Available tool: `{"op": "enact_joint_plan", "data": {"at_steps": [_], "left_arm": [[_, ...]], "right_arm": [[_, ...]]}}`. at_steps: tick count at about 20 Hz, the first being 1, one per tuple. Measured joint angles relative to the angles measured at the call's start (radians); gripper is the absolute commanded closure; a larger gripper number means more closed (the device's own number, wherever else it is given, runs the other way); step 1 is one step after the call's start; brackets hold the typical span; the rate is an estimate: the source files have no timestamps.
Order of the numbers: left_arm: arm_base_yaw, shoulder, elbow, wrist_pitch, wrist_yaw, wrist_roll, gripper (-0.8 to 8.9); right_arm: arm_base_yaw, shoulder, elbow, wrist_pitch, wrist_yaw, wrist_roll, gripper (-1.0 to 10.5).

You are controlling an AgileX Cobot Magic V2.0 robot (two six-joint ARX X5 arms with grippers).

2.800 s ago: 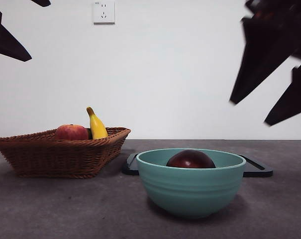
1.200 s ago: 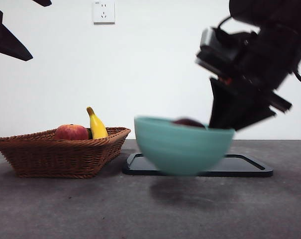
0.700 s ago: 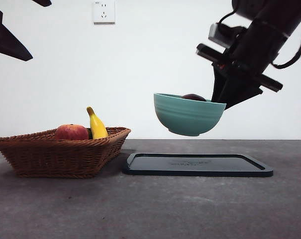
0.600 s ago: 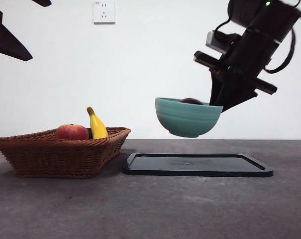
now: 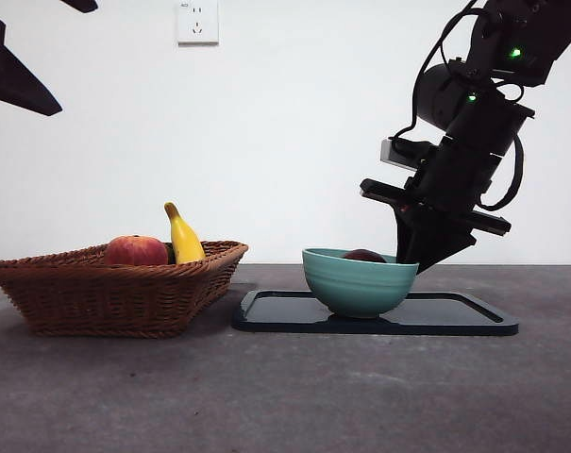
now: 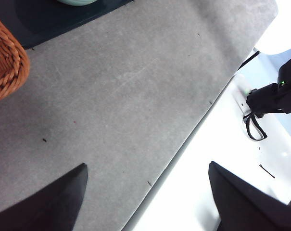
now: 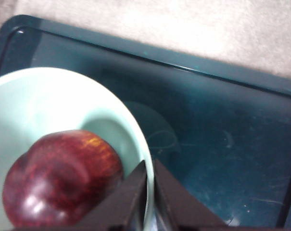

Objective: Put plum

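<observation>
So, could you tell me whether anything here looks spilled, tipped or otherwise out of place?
Nothing looks spilled. The teal bowl sits slightly tilted on the black tray with the plum inside, the right gripper pinching its rim. The apple and banana rest in the wicker basket. The left gripper waits, open.

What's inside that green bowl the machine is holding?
A single dark red plum lies in the bowl, which the right gripper pinches by its rim. The bowl's floor beneath the plum is hidden.
</observation>
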Motion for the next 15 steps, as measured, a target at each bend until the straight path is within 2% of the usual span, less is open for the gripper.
{"op": "enact_joint_plan", "data": {"at_steps": [3, 5, 6, 9, 15], "left_arm": [[0.0, 0.0, 0.0, 0.0, 0.0, 0.0, 4.11], [0.0, 0.0, 0.0, 0.0, 0.0, 0.0, 4.11], [0.0, 0.0, 0.0, 0.0, 0.0, 0.0, 4.11], [0.0, 0.0, 0.0, 0.0, 0.0, 0.0, 4.11], [0.0, 0.0, 0.0, 0.0, 0.0, 0.0, 4.11]], "right_arm": [[0.0, 0.0, 0.001, -0.008, 0.0, 0.0, 9.3], [0.0, 0.0, 0.001, -0.015, 0.0, -0.001, 7.9], [0.0, 0.0, 0.002, -0.015, 0.0, 0.0, 7.5], [0.0, -0.05, 0.001, -0.032, 0.001, 0.0, 7.5], [0.0, -0.349, 0.002, -0.178, -0.009, -0.008, 7.5]]}}
